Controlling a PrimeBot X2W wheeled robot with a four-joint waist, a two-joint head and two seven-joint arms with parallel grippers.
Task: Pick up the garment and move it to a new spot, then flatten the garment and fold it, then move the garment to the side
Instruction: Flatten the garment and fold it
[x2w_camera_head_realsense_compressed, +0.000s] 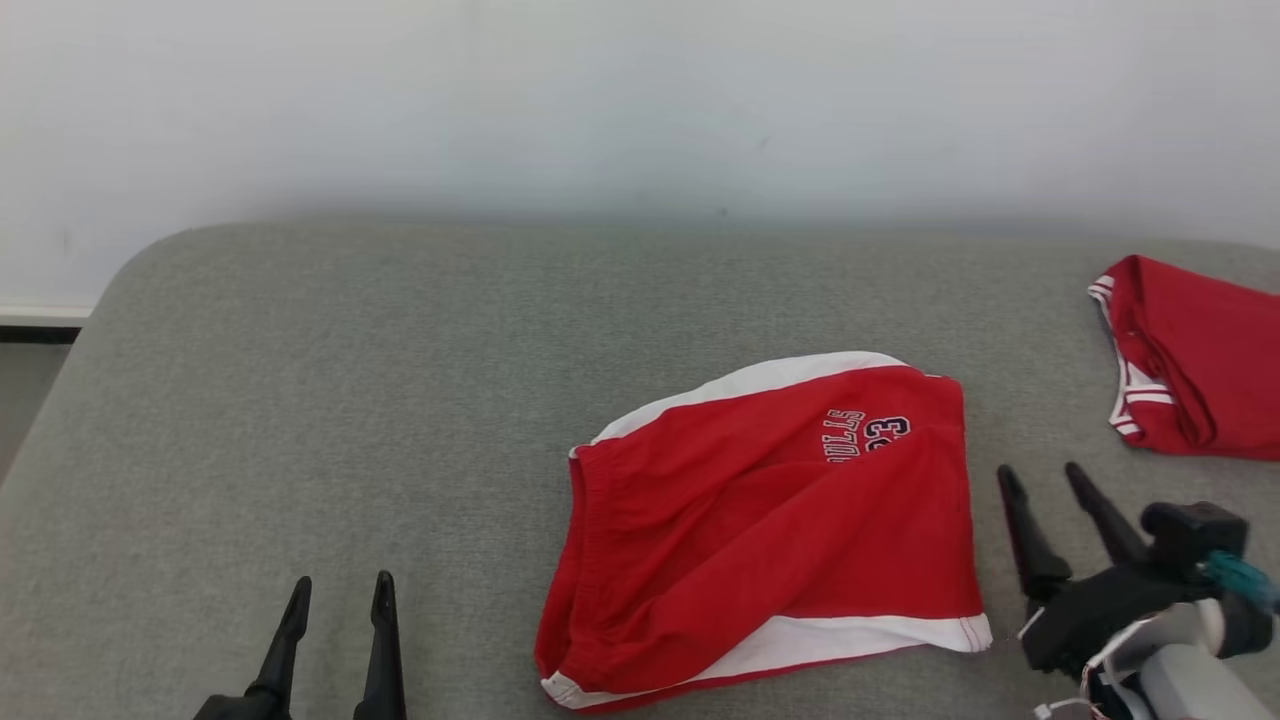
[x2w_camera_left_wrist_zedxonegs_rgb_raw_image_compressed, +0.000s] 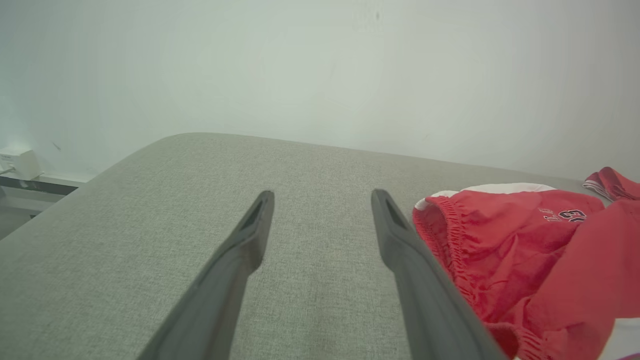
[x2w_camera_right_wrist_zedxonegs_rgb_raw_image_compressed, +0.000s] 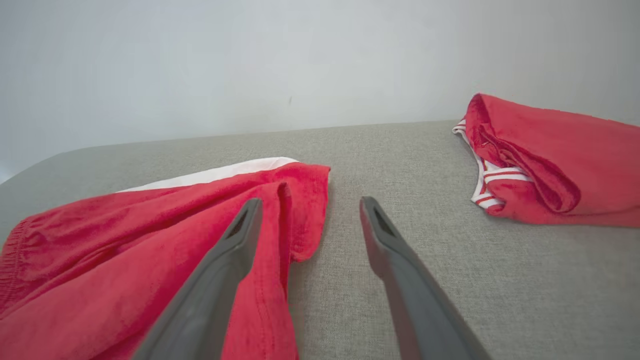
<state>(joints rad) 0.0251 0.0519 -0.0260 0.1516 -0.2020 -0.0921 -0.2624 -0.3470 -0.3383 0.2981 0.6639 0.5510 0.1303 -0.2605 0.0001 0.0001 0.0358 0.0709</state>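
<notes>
Red fabric shorts with white side panels (x2w_camera_head_realsense_compressed: 770, 520) lie rumpled on the grey cloth worktop (x2w_camera_head_realsense_compressed: 300, 400), left of a striped-trim red garment (x2w_camera_head_realsense_compressed: 1195, 360). Right hand (x2w_camera_head_realsense_compressed: 1038, 468) nearer that garment, left hand (x2w_camera_head_realsense_compressed: 343, 578) farther, both spread empty. Flattening likely: pinch corners, pull taut.

Head camera looks down on the grey cushion (x2w_camera_head_realsense_compressed: 300, 400), wall (x2w_camera_head_realsense_compressed: 600, 100) at twelve o'clock. Both wrist cameras sit low, facing that wall; all three share the red shorts (x2w_camera_head_realsense_compressed: 760, 520).
</notes>
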